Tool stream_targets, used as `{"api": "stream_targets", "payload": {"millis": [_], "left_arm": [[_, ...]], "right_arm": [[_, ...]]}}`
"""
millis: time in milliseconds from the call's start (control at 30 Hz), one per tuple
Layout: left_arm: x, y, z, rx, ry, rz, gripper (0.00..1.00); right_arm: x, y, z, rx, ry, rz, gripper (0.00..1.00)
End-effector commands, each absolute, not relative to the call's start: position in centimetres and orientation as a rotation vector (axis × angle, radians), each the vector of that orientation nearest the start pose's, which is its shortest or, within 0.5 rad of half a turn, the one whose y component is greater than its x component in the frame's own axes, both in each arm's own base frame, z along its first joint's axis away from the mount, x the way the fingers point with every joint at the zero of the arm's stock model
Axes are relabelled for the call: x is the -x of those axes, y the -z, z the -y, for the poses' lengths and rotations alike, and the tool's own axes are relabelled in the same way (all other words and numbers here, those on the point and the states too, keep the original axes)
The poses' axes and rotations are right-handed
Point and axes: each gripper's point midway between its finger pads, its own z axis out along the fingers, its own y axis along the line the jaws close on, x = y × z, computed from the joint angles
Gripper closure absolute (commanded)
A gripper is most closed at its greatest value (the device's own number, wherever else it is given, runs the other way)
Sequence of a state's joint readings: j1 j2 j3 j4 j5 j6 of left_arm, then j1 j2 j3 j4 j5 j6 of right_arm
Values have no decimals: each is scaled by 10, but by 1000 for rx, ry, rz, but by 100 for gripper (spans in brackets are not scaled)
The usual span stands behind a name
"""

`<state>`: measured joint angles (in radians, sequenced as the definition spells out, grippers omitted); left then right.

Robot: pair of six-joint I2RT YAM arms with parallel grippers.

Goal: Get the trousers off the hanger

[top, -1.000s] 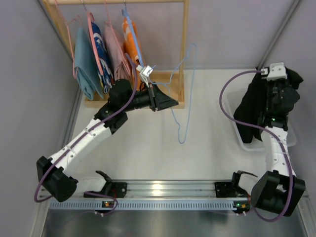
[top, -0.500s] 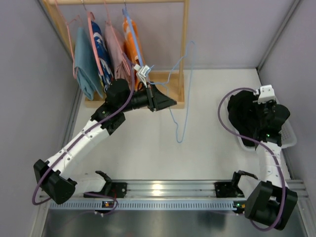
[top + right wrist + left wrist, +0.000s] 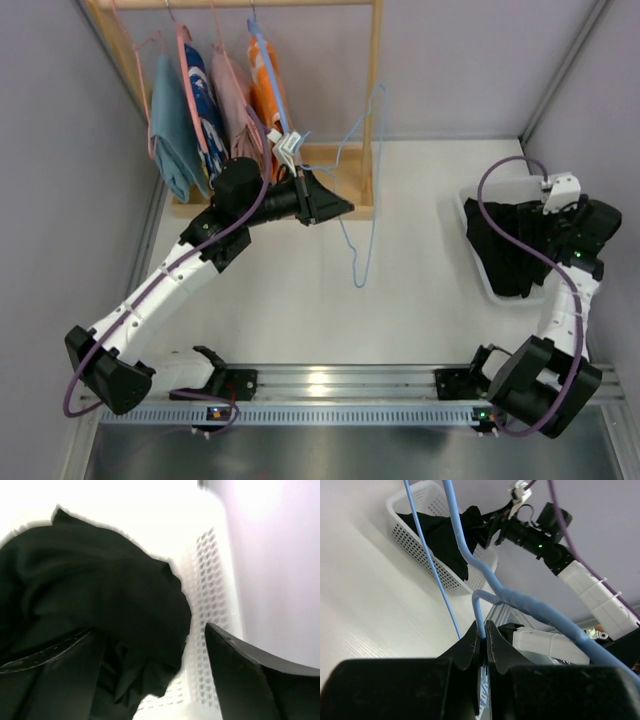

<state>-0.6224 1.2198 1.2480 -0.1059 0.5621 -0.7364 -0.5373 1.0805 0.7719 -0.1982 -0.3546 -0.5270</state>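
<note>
The black trousers (image 3: 508, 250) lie bunched in the white basket (image 3: 470, 200) at the right. My right gripper (image 3: 556, 238) hangs just over them, open and apart from the cloth. In the right wrist view the black trousers (image 3: 90, 605) fill the space under the right gripper (image 3: 150, 628), beside the basket wall (image 3: 212, 575). My left gripper (image 3: 335, 205) is shut on the wire of an empty light blue hanger (image 3: 365, 170) in front of the rack. The left wrist view shows the left gripper (image 3: 483, 630) pinching the hanger (image 3: 500, 592). Orange patterned trousers (image 3: 268, 85) hang on the rack.
A wooden clothes rack (image 3: 376, 100) stands at the back left with several garments on hangers, blue (image 3: 175, 120) and pink (image 3: 236, 110) among them. Its base board (image 3: 340, 160) lies just behind the left gripper. Grey walls close in both sides. A metal rail (image 3: 340, 385) runs along the near edge.
The right arm carried the black trousers down into the basket, swung right and opened its jaws, letting them go. The left gripper kept hold of the blue hanger, which shifted slightly.
</note>
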Motion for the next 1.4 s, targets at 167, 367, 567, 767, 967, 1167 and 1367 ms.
{"api": "stream_targets", "payload": {"millis": [167,367,567,767,967,1167,1367], "left_arm": [[-242,-395,310,-324,1424,-1822,100],[-252,-390,309,-251,1394,-1870,100],[-267,-380,309,-145,1327,-1938,100],[-274,-366,312,-94,1287,-1983,100],[-278,-363,313,-96,1235,-1977,100],[-278,-361,313,-91,1209,-1983,100],[-280,-368,314,-87,1208,-1968,100]], "right_arm": [[-299,-295,98,321,54,-1862,1],[-283,-375,27,329,-235,-1714,1],[-274,-417,-70,413,-424,-1557,1],[-264,-410,-160,526,-664,-1558,3],[-236,-373,-248,700,-884,-1644,5],[-222,-340,-290,797,-898,-1725,7],[-224,-330,-309,839,-867,-1721,21]]}}
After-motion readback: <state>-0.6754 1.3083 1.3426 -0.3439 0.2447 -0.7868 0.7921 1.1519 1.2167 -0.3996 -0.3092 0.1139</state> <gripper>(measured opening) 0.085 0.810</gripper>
